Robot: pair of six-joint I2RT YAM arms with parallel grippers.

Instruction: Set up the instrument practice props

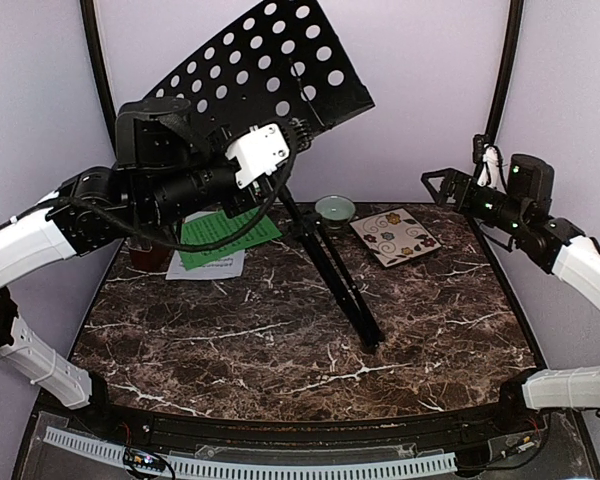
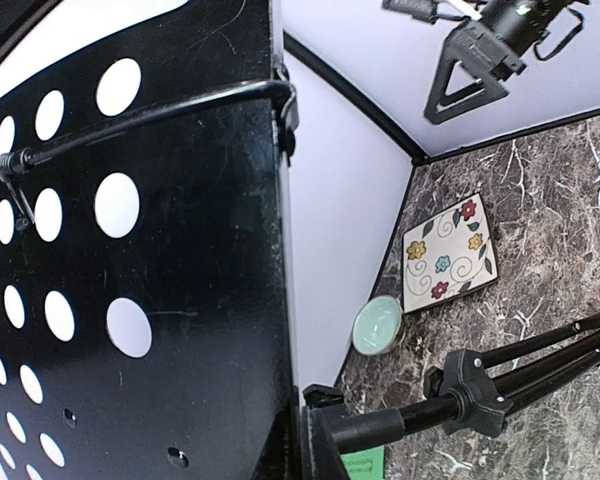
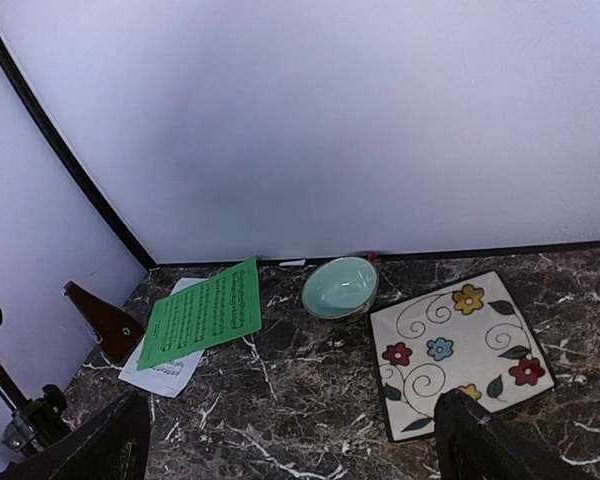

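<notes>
music stand (image 1: 270, 80) held tilted above marble table (image 1: 230, 340), left gripper (image 1: 278, 190) clamped shut at its neck; likely stiff, top-heavy metal, best held by the shaft. right gripper (image 1: 442, 185) gaped empty.

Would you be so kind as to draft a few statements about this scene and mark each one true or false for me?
1. The green sheet lies partly on top of the white sheet. True.
2. The right pincer is closed on the bowl. False: it hangs open and empty, and the bowl sits on the table.
3. The music stand stands upright with its legs spread. False: it leans over, with the legs folded together.
4. The metronome is on the table beside the two sheets. True.
</notes>
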